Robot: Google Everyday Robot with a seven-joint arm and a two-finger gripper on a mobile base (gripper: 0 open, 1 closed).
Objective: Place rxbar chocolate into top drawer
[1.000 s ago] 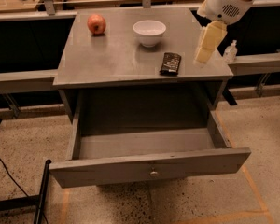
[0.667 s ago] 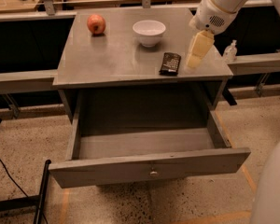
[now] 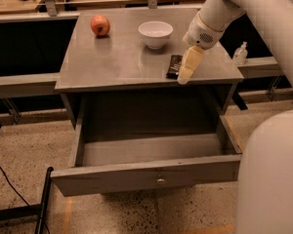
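The rxbar chocolate, a small dark flat bar, lies on the grey cabinet top near its front right. My gripper hangs just right of the bar, its cream fingers pointing down and partly covering the bar's right edge. The top drawer is pulled wide open below, its inside bare, with a small round knob at the centre of its front panel.
A white bowl stands behind the bar and a red apple at the back left of the cabinet top. My white arm fills the right side. A small bottle stands at the right behind the cabinet. Black cables lie on the floor at the left.
My gripper has moved left and down from above the right part of the cabinet top to right beside the bar. The bar, bowl, apple and drawer have not moved.
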